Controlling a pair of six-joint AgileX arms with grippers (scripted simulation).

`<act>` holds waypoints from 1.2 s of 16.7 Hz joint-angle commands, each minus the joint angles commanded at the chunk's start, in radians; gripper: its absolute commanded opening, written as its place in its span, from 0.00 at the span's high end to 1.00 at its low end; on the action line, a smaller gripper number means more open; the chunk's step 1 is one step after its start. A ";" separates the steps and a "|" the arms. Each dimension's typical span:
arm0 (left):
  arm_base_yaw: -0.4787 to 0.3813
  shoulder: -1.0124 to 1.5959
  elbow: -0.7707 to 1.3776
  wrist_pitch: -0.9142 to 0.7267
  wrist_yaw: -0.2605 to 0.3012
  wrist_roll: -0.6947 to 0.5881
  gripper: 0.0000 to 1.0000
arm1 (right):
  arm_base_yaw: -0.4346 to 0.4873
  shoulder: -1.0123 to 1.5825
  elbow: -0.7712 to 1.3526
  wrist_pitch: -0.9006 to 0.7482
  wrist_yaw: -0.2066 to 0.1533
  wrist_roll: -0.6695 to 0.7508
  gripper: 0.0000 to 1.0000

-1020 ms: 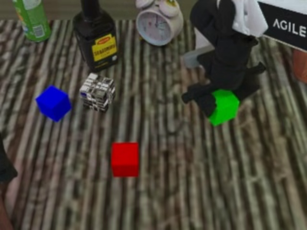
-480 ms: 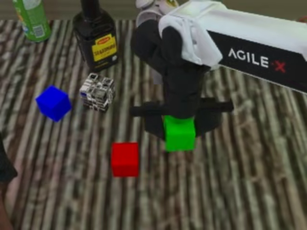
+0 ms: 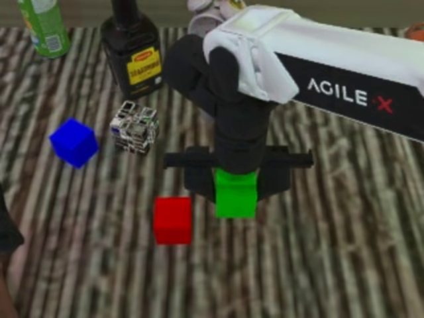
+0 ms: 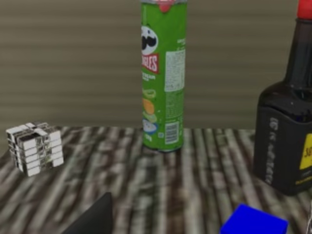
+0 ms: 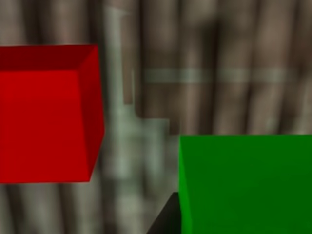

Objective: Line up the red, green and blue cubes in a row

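Note:
My right gripper [image 3: 235,191] is shut on the green cube [image 3: 235,199], holding it just right of the red cube [image 3: 173,220] with a narrow gap between them. The right wrist view shows the same pair: the red cube [image 5: 46,114] on the table and the green cube [image 5: 243,183] beside it, with one dark finger [image 5: 165,222] against the green face. The blue cube [image 3: 73,142] sits alone at the left, and its top shows in the left wrist view [image 4: 253,222]. My left arm [image 3: 6,233] is parked at the table's left edge, its gripper open with one finger [image 4: 95,217] in sight.
A silvery mirrored puzzle cube [image 3: 134,126] stands right of the blue cube. Along the back stand a dark sauce bottle [image 3: 134,56], a green can [image 3: 44,25] and an alarm clock [image 3: 202,20] partly hidden by my right arm. Striped table [image 3: 318,265] lies in front.
My right arm has swung left and toward the front with the green cube, from the right side to just beside the red cube. The other cubes have not moved.

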 joint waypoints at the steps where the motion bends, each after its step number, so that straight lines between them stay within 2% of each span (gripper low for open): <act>1: 0.000 0.000 0.000 0.000 0.000 0.000 0.00 | 0.001 0.000 -0.003 0.003 0.000 -0.001 1.00; 8: 0.000 0.000 0.000 0.000 0.000 0.000 0.00 | 0.006 0.049 -0.169 0.225 0.002 0.003 1.00; 13: 0.000 0.000 0.000 0.000 0.000 0.000 0.00 | 0.007 0.057 -0.187 0.244 0.002 0.003 1.00; 20: 0.000 0.000 0.000 0.000 0.000 0.000 0.00 | 0.007 0.057 -0.187 0.244 0.002 0.003 0.47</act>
